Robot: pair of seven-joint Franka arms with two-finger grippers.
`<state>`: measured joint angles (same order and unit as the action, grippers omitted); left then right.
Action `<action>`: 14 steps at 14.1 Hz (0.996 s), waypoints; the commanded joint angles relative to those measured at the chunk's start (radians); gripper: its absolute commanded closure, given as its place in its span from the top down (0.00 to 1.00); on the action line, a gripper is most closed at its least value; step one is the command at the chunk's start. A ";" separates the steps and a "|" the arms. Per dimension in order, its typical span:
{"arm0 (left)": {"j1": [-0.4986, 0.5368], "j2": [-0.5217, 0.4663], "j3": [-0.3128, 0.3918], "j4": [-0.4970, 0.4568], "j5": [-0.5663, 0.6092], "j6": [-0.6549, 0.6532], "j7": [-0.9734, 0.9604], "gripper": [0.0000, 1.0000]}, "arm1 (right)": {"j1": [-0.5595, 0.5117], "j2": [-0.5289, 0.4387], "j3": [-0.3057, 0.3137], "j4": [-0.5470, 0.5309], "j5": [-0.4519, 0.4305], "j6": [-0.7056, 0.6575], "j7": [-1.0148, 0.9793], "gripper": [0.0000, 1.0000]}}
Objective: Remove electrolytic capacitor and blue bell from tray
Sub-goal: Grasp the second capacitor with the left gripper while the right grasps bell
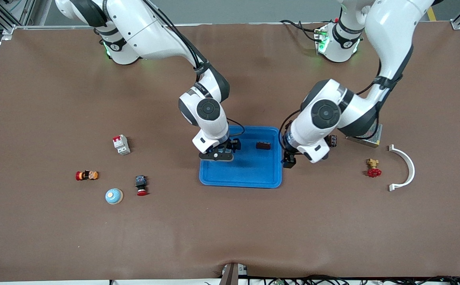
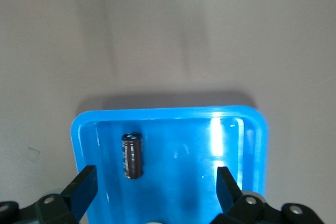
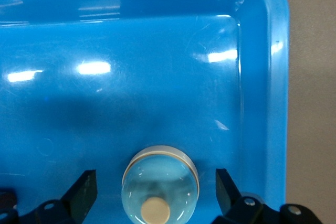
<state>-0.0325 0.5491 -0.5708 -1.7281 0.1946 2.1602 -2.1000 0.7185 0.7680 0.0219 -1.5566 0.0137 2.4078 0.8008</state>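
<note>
1. Pickup stage: both items are in the tray (image 1: 249, 178). The capacitor (image 1: 263, 145) lies on the tray floor toward the left arm's end, and the blue bell (image 3: 159, 185) sits at the right arm's end.
2. The right gripper (image 3: 156, 192) hangs low over the bell, jaws wide open either side of it, not touching (nicely centred). Next it needs to drop and squeeze.
3. The left gripper (image 2: 155, 190) hovers at the tray's edge, jaws open and empty, and should shift over the capacitor.
</note>
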 commanded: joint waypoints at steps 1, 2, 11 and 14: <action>-0.128 0.055 0.083 0.036 0.045 -0.023 -0.079 1.00 | 0.016 -0.013 -0.011 -0.022 -0.023 0.011 0.021 1.00; -0.163 0.078 0.098 0.041 0.058 -0.022 -0.109 1.00 | 0.019 -0.013 -0.016 -0.022 -0.023 0.011 0.021 1.00; -0.205 0.160 0.101 0.097 0.094 -0.020 -0.141 1.00 | 0.024 -0.006 -0.017 -0.030 -0.023 0.042 0.021 1.00; -0.220 0.193 0.101 0.094 0.129 -0.020 -0.143 1.00 | 0.024 0.005 -0.017 -0.030 -0.027 0.053 0.021 1.00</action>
<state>-0.2353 0.7133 -0.4704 -1.6520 0.2958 2.1555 -2.2358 0.7248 0.7702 0.0194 -1.5724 0.0110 2.4351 0.8008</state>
